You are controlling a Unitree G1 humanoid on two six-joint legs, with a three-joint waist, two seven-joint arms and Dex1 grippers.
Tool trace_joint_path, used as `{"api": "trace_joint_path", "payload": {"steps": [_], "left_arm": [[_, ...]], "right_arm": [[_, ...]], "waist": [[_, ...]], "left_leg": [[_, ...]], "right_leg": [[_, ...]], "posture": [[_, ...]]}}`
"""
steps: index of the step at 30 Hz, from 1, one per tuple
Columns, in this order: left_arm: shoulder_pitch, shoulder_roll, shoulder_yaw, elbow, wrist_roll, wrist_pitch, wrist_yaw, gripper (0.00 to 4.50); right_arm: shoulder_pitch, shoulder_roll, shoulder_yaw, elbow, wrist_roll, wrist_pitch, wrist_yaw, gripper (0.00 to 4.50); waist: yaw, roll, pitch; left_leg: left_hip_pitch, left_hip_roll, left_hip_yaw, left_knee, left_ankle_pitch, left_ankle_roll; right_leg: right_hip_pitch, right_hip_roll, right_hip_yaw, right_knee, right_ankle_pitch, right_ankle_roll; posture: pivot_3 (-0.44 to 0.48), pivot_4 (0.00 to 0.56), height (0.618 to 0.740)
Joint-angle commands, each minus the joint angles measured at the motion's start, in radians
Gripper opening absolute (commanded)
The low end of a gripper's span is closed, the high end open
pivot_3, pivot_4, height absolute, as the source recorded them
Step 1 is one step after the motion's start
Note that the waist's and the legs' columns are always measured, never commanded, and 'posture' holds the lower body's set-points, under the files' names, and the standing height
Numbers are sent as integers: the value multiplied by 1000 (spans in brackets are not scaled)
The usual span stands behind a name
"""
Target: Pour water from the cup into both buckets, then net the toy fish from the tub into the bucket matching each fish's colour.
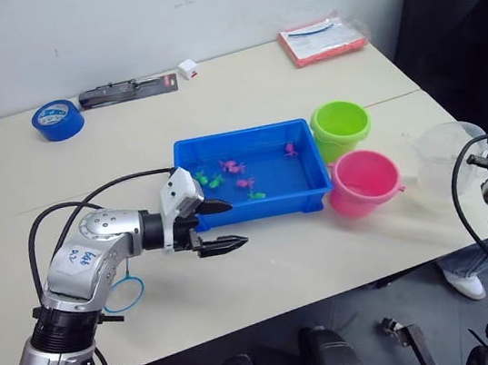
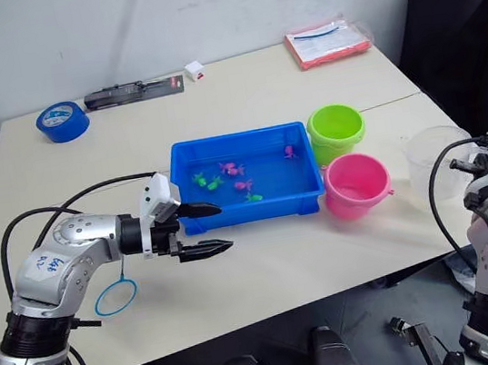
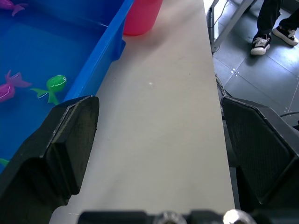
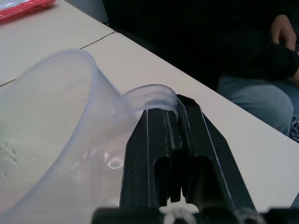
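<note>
Cup point(image 2: 438, 158) was held up off the table point(image 2: 258, 89) near its right edge, at about 3 o'clock from the pink bucket point(image 2: 355, 184) and apart from it. In the right wrist view the right gripper point(image 4: 173, 140) had its fingers clenched on the cup's handle, the clear wall of the cup just beside them, a few droplets on the inside.

Tub point(image 1: 252, 174) sat mid-table. Lime green bucket point(image 1: 341, 128) touched or nearly touched the tub's far right corner, at 2 o'clock from tub centre; pink bucket sat at 4 o'clock, just beside the near right corner, and close against the green one. Water in the buckets could not be judged.

Toy fish point(image 1: 231, 165) lay scattered in the tub: pink and green ones toward the middle, one pink point(image 1: 290, 149) nearer the right wall.

Left gripper point(image 1: 223, 224) hovered over the bare table at the tub's near left corner, 8 o'clock from its centre, fingers spread wide and holding nothing. A small net with a blue hoop point(image 2: 118, 298) lay flat on the table beneath the left forearm.

Far side: blue tape roll point(image 1: 58, 119) at 10 o'clock, a dark packaged tool point(image 1: 127, 91) beside it, a small white box point(image 1: 188, 69), a red folder point(image 1: 323, 38) at 1 o'clock. A person's shoes point(image 3: 273, 37) showed on the floor beyond the table edge in the left wrist view.
</note>
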Motion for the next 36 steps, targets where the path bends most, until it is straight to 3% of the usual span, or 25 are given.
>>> {"api": "trace_joint_path", "payload": {"steps": [1,19,36], "left_arm": [[-13,-4,23,-27,-15,-15,2,4500],[-27,-19,33,53,-6,-94,-41,4500],[-27,-23,29,78,4,-133,-46,4500]], "right_arm": [[2,-45,-2,-75,8,-6,31,679],[48,-317,148,-124,-93,-77,280,679],[44,-416,248,-146,-251,-184,384,679]], "waist": [[0,0,0],[2,0,0],[5,0,0]], "left_leg": [[0,0,0,0,0,0],[0,0,0,0,0,0],[0,0,1,1,0,0]], "right_leg": [[0,0,0,0,0,0],[0,0,0,-1,0,0],[0,0,0,-2,0,0]], "posture": [[0,150,740],[0,150,740],[0,150,740]]}}
